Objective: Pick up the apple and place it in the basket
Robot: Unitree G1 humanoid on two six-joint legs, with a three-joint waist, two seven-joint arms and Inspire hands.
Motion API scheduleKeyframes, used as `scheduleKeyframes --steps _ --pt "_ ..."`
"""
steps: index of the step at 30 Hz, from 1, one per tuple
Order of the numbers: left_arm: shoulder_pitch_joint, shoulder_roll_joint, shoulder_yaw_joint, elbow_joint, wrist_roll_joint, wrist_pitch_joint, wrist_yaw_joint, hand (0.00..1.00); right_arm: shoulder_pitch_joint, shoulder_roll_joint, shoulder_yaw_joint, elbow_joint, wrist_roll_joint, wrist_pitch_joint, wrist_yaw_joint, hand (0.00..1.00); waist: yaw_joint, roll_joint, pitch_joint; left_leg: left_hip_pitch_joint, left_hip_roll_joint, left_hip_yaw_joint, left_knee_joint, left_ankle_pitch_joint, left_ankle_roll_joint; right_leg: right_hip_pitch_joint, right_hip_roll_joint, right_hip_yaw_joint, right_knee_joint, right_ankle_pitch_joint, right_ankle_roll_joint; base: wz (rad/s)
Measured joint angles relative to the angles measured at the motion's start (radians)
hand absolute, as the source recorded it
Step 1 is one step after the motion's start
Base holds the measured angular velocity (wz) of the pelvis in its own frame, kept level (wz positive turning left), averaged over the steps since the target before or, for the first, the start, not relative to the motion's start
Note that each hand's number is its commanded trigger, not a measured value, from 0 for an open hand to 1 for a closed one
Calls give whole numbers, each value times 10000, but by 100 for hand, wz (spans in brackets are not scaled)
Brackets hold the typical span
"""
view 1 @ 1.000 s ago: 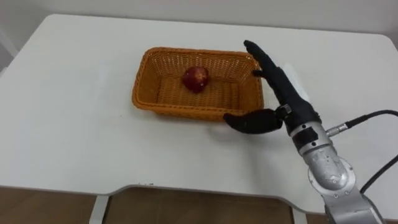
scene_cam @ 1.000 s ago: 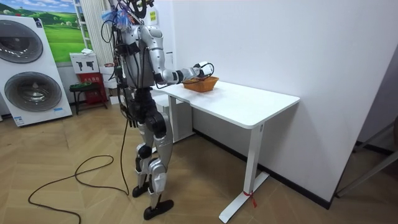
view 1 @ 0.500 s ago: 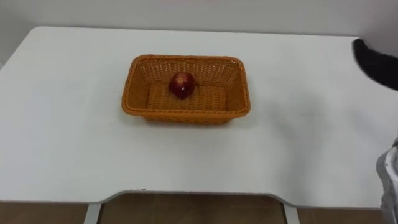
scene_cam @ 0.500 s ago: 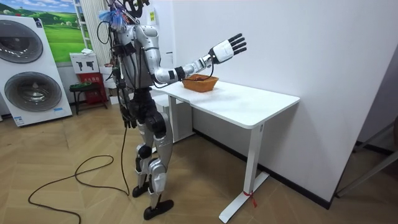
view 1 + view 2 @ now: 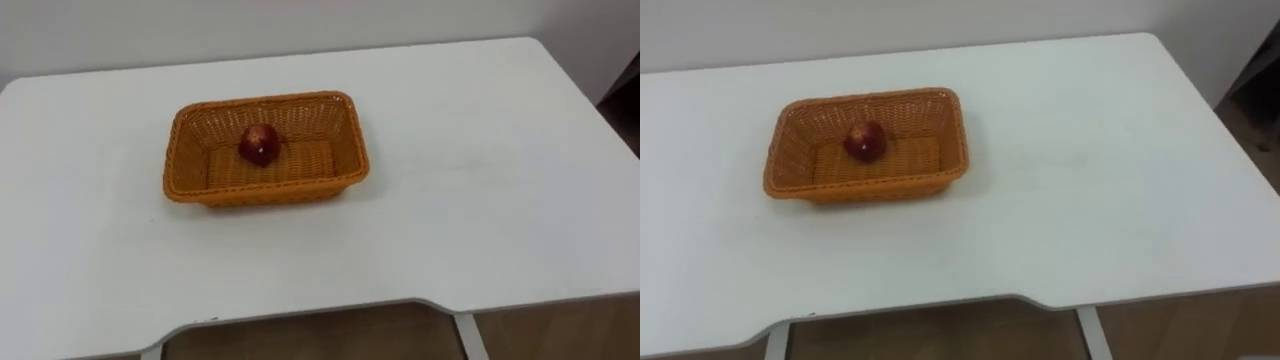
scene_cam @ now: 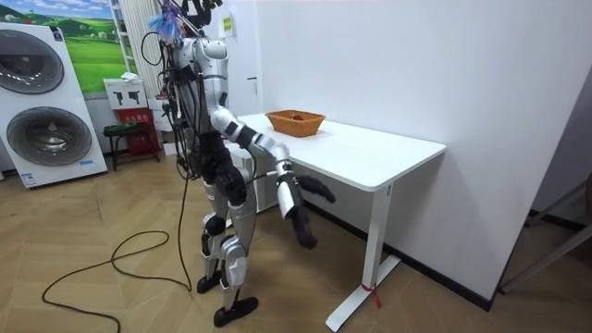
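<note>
Apple (image 5: pixel 260 144) sits inside the basket (image 5: pixel 262 190), about mid-length and toward the far wall. Can't tell whether it touches that wall. Its underside is hidden against the weave, and in the room view it's just a red speck above the rim.

Basket lies flat on the white table (image 5: pixel 480 200), in the left-far part of the top, with its long side roughly parallel to the front edge. It stands clear of all edges.

Right hand (image 6: pixel 298 213) hangs at about tabletop level, off the table's near corner and well apart from the basket. Fingers look straight and spread with the thumb out, holding nothing, though it's smeared, so finger detail is hard to read.

Edges and room: the front edge has a shallow cut-out at the middle, with the leg tops showing under it. The right end of the table is in view and the left end is cut off. There is bare tabletop right of the basket and in front of it. Back edge runs along the wall.

Robot stands at the table's long front side, on the room view's left, with a washing machine (image 6: pixel 46 102) behind it.
</note>
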Motion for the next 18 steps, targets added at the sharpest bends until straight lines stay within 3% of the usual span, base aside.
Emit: scheduleKeyframes --steps 4,8,12,18 --pt "-7 -148 -4 -1 12 48 -130 0 29 158 132 2320 197 420 741 0 43 -54 3 19 -17 -13 42 4 2 45 6 71 -42 -4 2 2" --pt "-12 -176 119 5 269 91 -406 0 229 454 638 4618 -737 1062 2186 0 236 -157 7 -12 -49 -122 31 3 3 70 10 68 -170 -2 6 5" --pt "-16 -170 179 49 302 341 -601 0 420 451 2204 5903 -3158 1812 3924 0 564 -120 46 18 -62 -73 10 0 7 61 1 99 -172 -2 10 -5" --pt "-113 -179 -148 60 202 838 -606 0 191 431 4298 6334 -5878 2380 5578 0 1056 -38 143 127 -52 -78 -41 -2 5 74 6 60 -183 -4 7 0"
